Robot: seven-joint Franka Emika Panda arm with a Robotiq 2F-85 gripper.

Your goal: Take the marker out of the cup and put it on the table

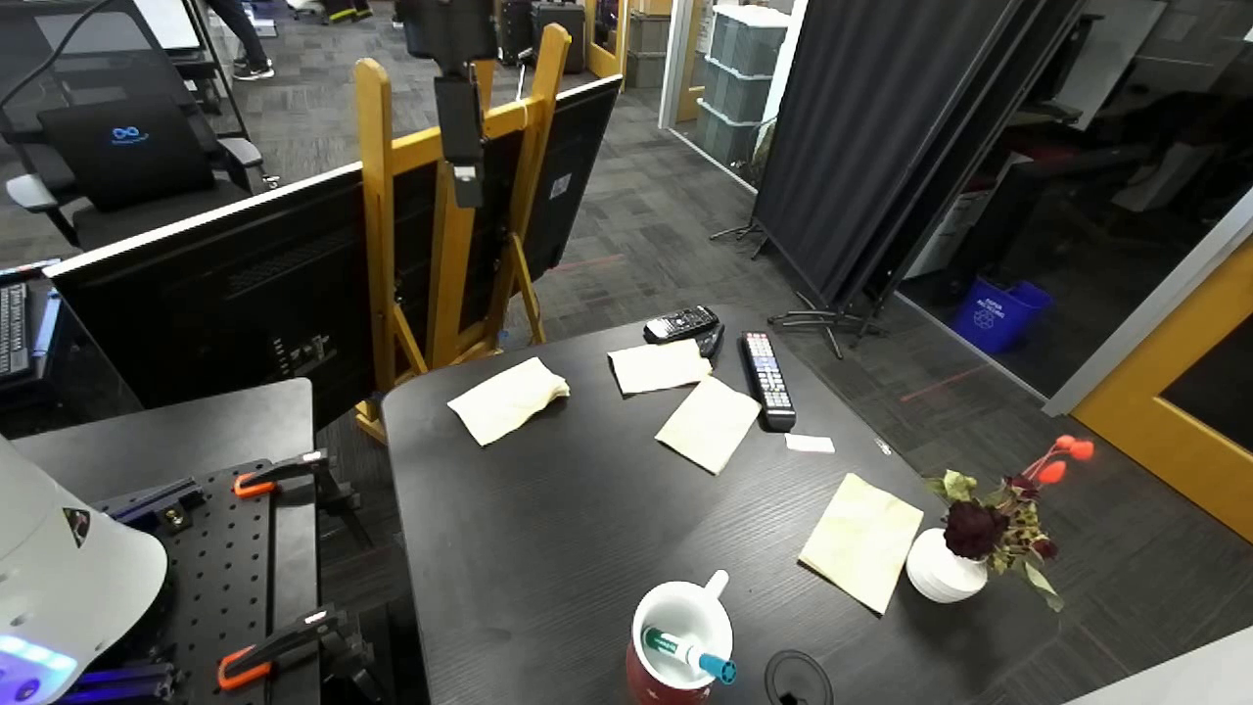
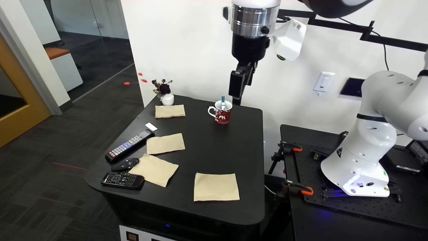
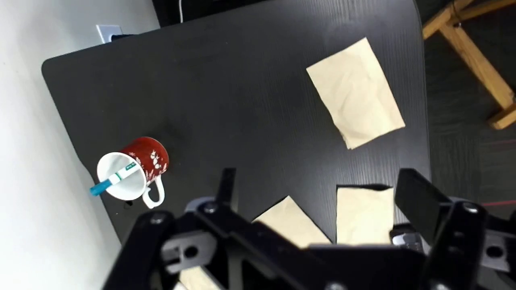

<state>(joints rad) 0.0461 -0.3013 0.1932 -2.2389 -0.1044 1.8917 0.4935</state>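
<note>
The cup [image 1: 675, 599] is a mug, red outside and white inside, with a white handle. It stands upright on the black table [image 1: 548, 529] and also shows in an exterior view [image 2: 222, 117] and at the left of the wrist view [image 3: 147, 155]. The marker [image 1: 685, 654], white and green with a blue-teal cap, leans inside the cup, its cap sticking out past the rim; it also shows in the wrist view [image 3: 117, 177]. My gripper [image 3: 318, 177] is open and empty, high above the table and apart from the cup. It hangs at the top in an exterior view [image 1: 465, 181].
Several pale paper notes [image 2: 216, 187] lie on the table. A long remote [image 2: 130, 145] and smaller remotes [image 2: 123, 180] lie at one edge. A white pot with flowers [image 2: 167, 99] stands near the wall [image 2: 187, 50]. A black ring-shaped object [image 1: 798, 676] lies beside the cup.
</note>
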